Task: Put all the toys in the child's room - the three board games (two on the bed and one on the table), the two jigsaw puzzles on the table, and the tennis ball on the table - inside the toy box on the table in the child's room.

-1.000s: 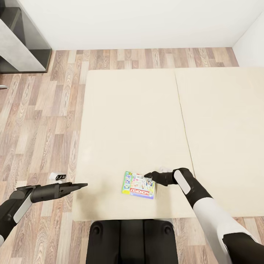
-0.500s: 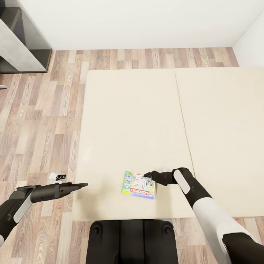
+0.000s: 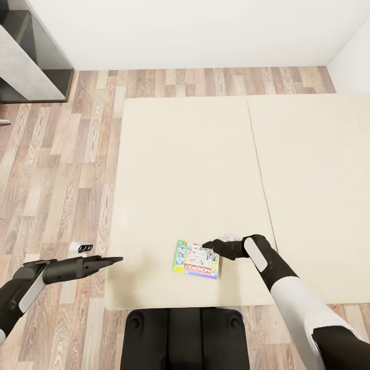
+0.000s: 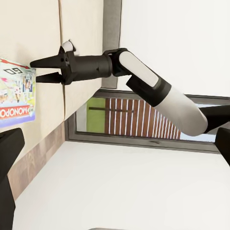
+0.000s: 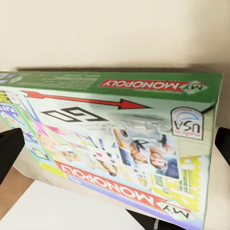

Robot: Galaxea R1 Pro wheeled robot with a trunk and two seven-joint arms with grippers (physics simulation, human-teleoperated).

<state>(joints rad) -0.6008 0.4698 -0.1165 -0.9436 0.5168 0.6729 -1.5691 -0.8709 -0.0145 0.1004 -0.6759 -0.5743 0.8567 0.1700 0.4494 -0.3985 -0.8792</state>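
Monopoly board game lies flat near the bed edge; my right gripper, fingers wide open, could skid it floorward. Left gripper: empty, jaws parted.

Bright, even, softly shadowed render; soft blur on the right wrist close-up.

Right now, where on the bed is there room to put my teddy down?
Almost all of the beige bed is bare: everything beyond the Monopoly board game, and the half past the seam. The only busy spot is the near edge, where the right gripper sits at the game's corner.
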